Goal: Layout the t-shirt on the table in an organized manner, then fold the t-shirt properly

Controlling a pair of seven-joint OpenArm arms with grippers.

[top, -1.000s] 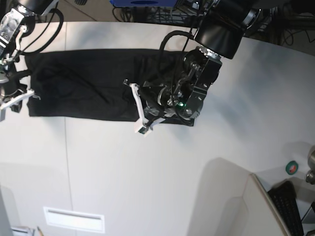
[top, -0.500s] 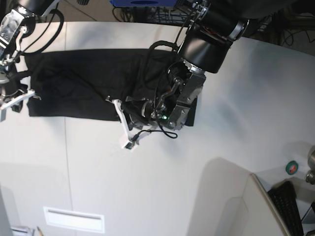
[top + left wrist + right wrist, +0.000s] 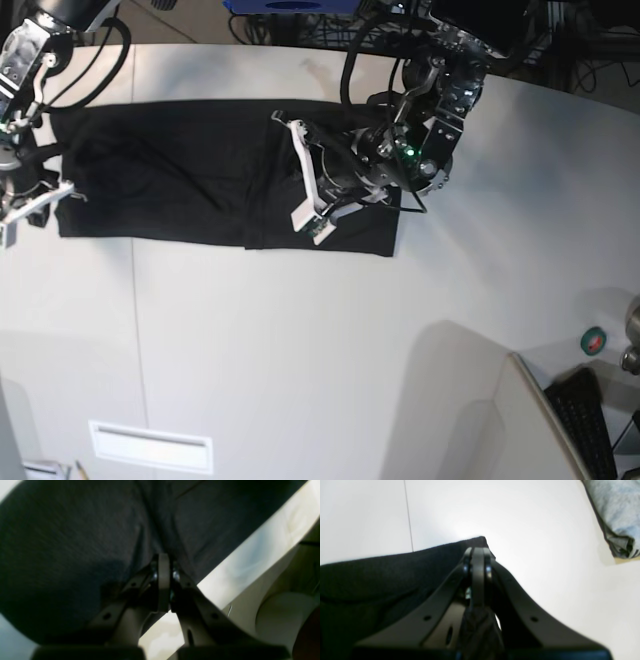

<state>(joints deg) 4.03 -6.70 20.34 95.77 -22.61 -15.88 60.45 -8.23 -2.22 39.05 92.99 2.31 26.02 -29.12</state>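
— How are the jaws being held?

— Both pairs are being kept clenched. At the right gripper (image 3: 478, 552), nothing is being pinched between the shut jaws, with the black t-shirt's edge lying below the fingers. At the left gripper (image 3: 163, 562), the closed tips are being seen against the dark fabric; whether a fold is actually being gripped cannot be told.

— Where is the shirt being kept?

— It is being stretched as a long band across the white table (image 3: 300, 350).

— Which step is being worked on?

— Folding, it is judged. For the next move, the right gripper is probably being required to open and grasp the shirt.
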